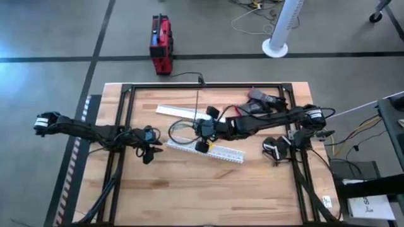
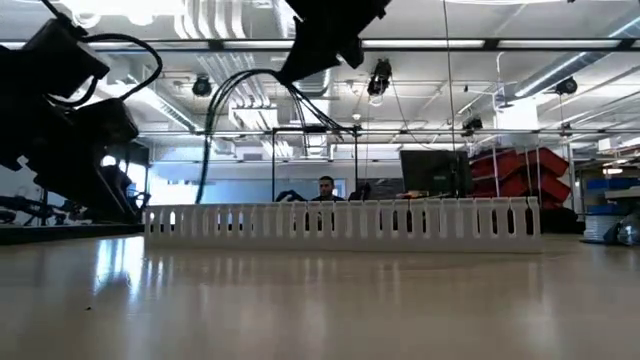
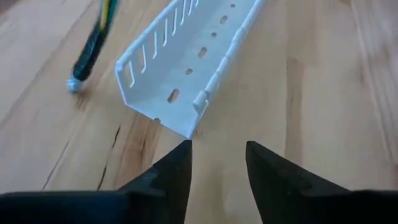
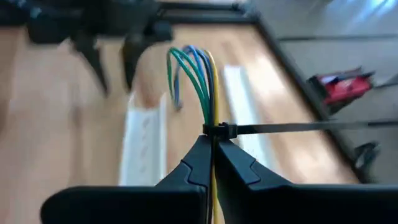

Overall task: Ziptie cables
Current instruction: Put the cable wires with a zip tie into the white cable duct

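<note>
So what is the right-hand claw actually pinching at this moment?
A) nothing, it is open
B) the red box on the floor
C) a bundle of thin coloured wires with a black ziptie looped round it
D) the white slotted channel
C: in the right wrist view, the right gripper is closed on the cables, and the ziptie circles them just above the fingertips, its tail sticking out sideways.

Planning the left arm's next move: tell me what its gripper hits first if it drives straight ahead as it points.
Likely the near open end of the white channel, just beyond the open left gripper; depth is uncertain.
</note>
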Controlling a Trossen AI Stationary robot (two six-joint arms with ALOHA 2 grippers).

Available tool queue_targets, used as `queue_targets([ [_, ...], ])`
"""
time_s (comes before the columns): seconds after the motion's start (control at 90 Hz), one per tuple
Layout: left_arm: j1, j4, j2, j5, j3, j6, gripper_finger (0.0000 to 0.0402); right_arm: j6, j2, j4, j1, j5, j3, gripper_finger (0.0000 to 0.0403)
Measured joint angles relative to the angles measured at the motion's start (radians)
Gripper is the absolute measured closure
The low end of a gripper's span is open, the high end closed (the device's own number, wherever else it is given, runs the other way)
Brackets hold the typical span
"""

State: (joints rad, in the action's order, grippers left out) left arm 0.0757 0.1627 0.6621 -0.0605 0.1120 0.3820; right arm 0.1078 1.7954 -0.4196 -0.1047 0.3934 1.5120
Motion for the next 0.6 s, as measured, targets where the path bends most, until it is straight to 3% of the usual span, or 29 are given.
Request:
queue_targets([
  [0.433,0.000,-0.017,0.005,-0.060,0.000,0.000,0.0281,-0.025,0.000,0.032,-0.031,-0.006,0.000,0.0403],
  [0.6,0.000,-0.017,0.006,-0.060,0.000,-0.003,0.0276,-0.067,0.005,0.127,-0.014,-0.019,0.001,0.0403],
])
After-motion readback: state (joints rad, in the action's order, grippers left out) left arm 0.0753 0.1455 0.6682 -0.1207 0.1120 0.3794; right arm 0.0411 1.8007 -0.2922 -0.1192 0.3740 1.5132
